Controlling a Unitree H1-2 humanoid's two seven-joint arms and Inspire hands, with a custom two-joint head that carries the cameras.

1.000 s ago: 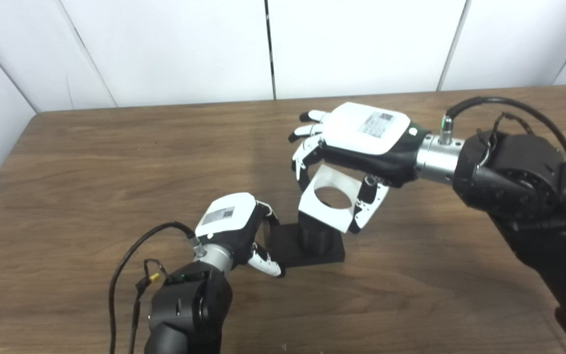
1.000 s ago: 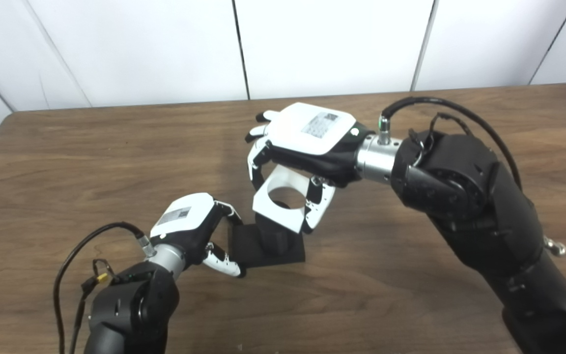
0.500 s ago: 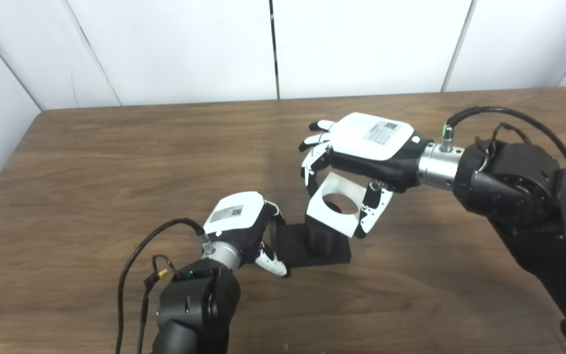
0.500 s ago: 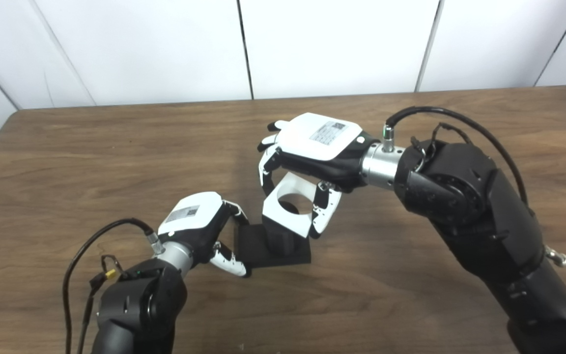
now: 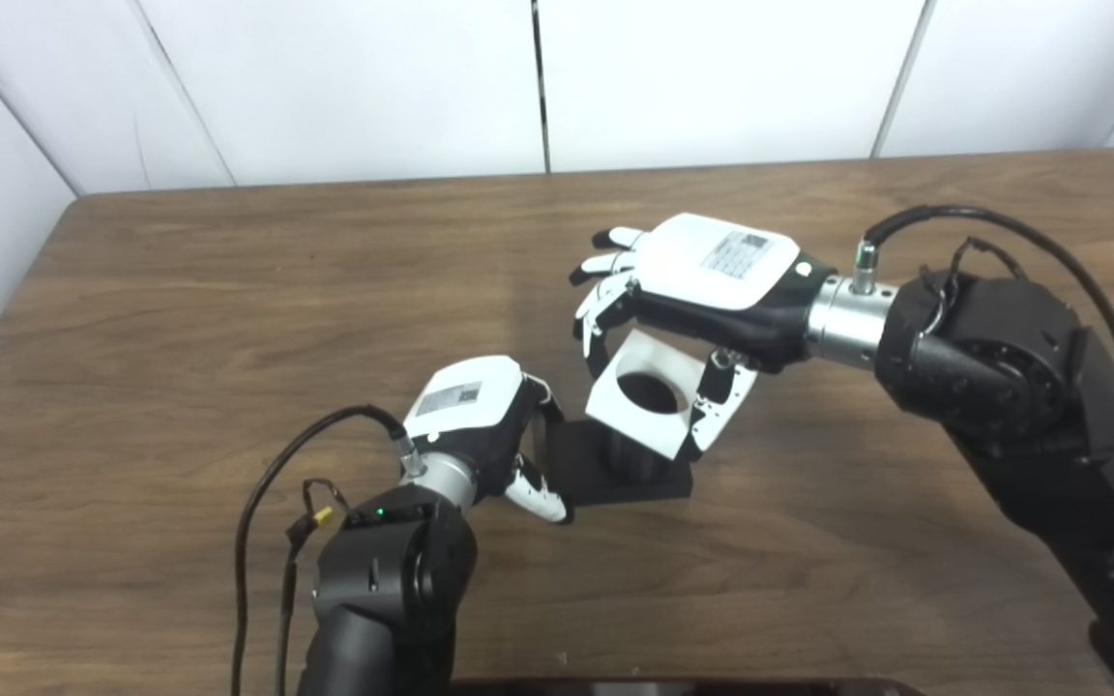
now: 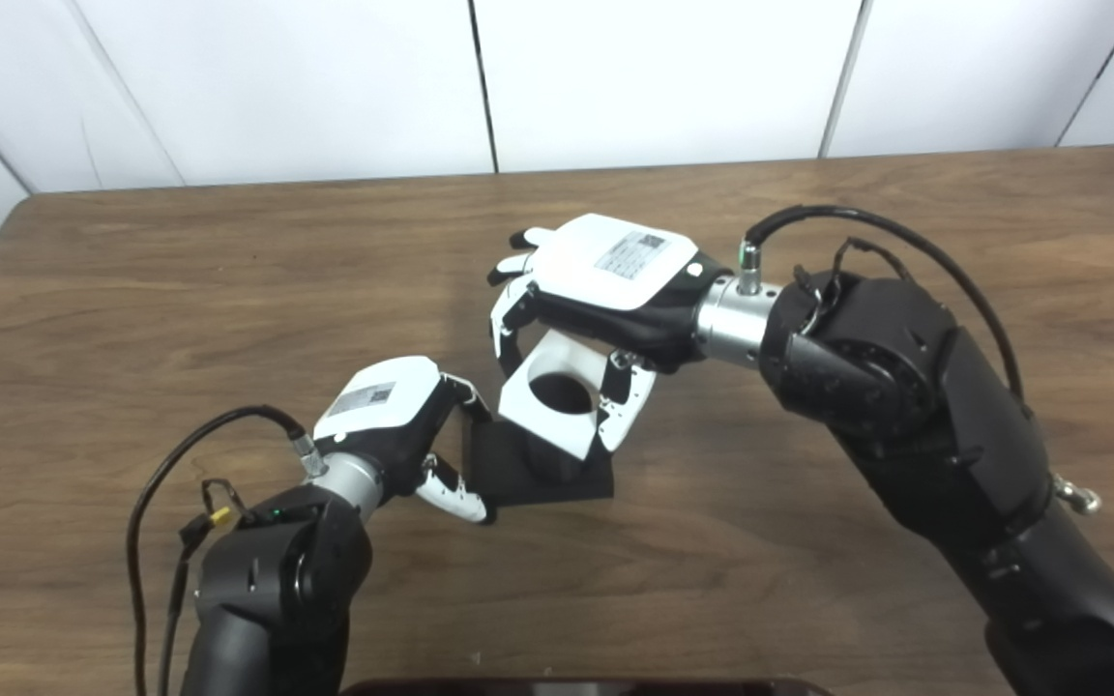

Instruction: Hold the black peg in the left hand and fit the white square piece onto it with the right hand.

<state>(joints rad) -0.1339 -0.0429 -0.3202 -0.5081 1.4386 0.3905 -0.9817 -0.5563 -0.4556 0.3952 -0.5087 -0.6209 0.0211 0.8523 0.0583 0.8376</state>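
Currently the left hand (image 5: 484, 425) grips the black peg (image 5: 627, 462) base on the table (image 5: 228, 290); the right hand (image 5: 702, 290) holds the white square (image 5: 639, 420) tilted over the post. Tilt risks jamming.

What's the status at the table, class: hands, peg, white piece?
Left robot hand shut on black peg base. Right robot hand shut on white square piece, tilted, hole over peg top, not seated. Nothing in the way.

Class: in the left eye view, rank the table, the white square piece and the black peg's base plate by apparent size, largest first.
1. Table.
2. and 3. White square piece and base plate: look alike, and the piece partly hides the plate, so no ranking.
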